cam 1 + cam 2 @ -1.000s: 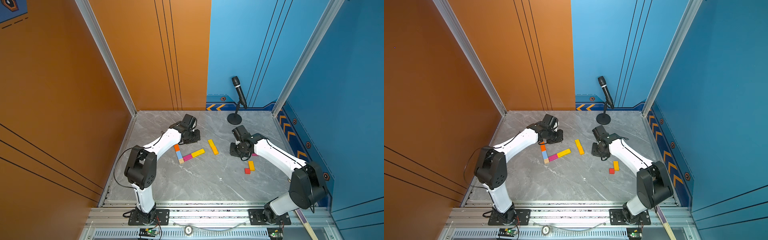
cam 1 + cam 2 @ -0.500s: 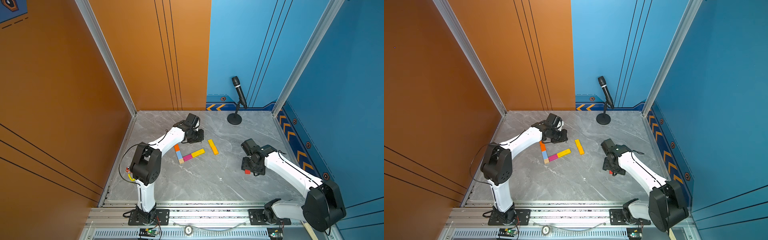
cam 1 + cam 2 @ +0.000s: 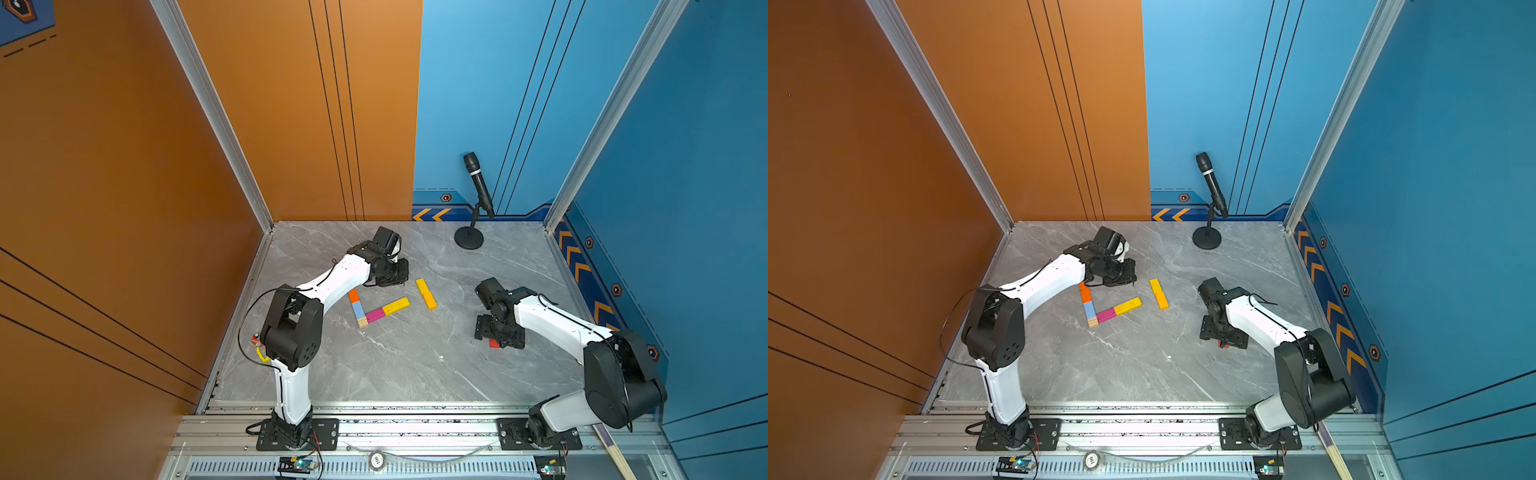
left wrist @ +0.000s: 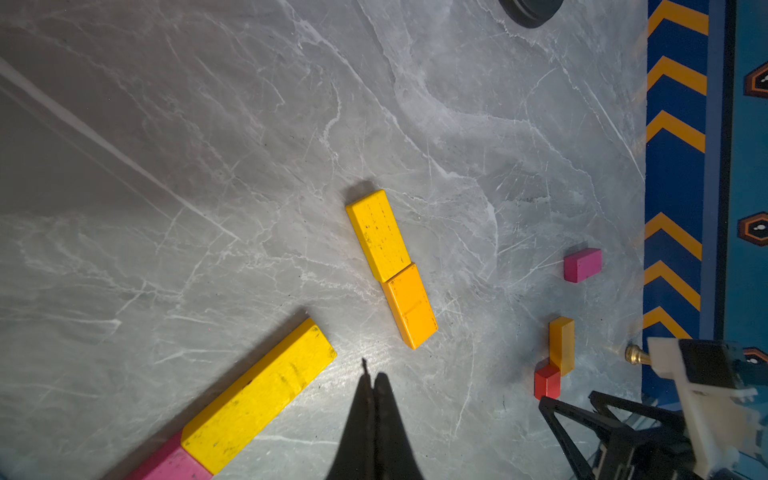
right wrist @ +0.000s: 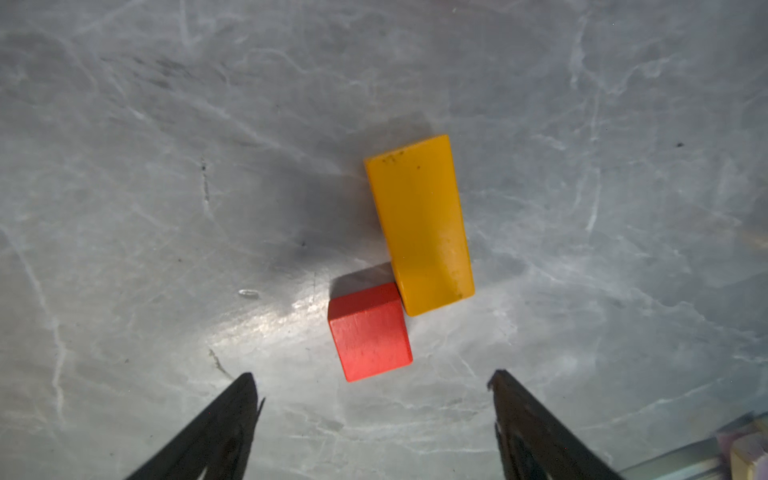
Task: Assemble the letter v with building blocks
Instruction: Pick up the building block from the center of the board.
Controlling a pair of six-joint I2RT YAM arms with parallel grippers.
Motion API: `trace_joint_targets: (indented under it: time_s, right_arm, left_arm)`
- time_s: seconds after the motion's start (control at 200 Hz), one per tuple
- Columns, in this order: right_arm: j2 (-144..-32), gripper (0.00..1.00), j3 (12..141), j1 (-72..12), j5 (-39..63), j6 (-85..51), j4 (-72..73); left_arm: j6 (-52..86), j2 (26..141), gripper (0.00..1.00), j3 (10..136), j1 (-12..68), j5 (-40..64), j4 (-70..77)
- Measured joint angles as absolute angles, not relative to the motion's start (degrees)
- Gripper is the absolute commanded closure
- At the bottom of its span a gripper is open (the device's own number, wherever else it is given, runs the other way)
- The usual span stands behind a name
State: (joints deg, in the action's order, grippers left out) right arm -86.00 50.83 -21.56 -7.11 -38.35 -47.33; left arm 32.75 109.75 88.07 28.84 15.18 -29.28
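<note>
The building blocks lie flat on the grey marble floor. An orange block (image 3: pixel 353 296), a light blue one (image 3: pixel 357 309), a plain wood one (image 3: pixel 363 322), a pink one (image 3: pixel 375 315) and a long yellow one (image 3: pixel 396 306) form an angle. A yellow brick (image 4: pixel 378 235) and an amber brick (image 4: pixel 409 305) lie end to end, apart from the angle. My left gripper (image 4: pixel 374 376) is shut and empty, beside the long yellow block (image 4: pixel 266 390). My right gripper (image 5: pixel 374 386) is open just short of a red cube (image 5: pixel 370 330) that touches another amber brick (image 5: pixel 419 224).
A microphone on a round stand (image 3: pixel 469 239) stands at the back. A lone pink cube (image 4: pixel 582 264) and a small brass knob (image 4: pixel 636 355) lie near the right wall with its chevron strip (image 3: pixel 582 270). Orange and blue walls enclose the floor.
My right arm has swung toward the front, over the red cube and amber brick, and its jaws have opened wide. My left gripper has shifted slightly right, still shut.
</note>
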Motion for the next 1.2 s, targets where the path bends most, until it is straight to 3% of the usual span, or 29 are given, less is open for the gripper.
trace_joint_targets:
  time_s: [0.135, 0.345, 0.591, 0.901, 1.086, 1.201]
  right_arm:
    - [-88.4, 0.27, 50.7, -21.3, -5.8, -37.5, -44.5]
    - [-90.1, 0.31, 50.1, -21.3, -4.5, -37.3, -42.3]
    - [-90.0, 0.46, 49.3, -21.6, -3.1, -37.6, -40.6]
    - [-91.5, 0.46, 50.6, -22.6, -3.1, -37.8, -40.4]
    - [-92.2, 0.67, 51.3, -22.8, -3.2, -37.6, -40.4]
    - [-92.9, 0.73, 52.1, -22.9, -3.2, -37.4, -40.6]
  left_arm:
    - [32.8, 109.8, 0.97, 88.1, 28.8, 15.2, -29.3]
    - [32.8, 109.7, 0.97, 87.8, 28.8, 15.1, -29.3]
    - [32.8, 109.7, 0.97, 87.2, 28.8, 15.1, -29.3]
    - [32.8, 109.7, 0.98, 86.9, 28.8, 15.0, -29.3]
    - [32.8, 109.7, 0.98, 86.2, 28.8, 15.0, -29.3]
    - [32.8, 109.7, 0.98, 86.1, 28.6, 15.0, -29.3]
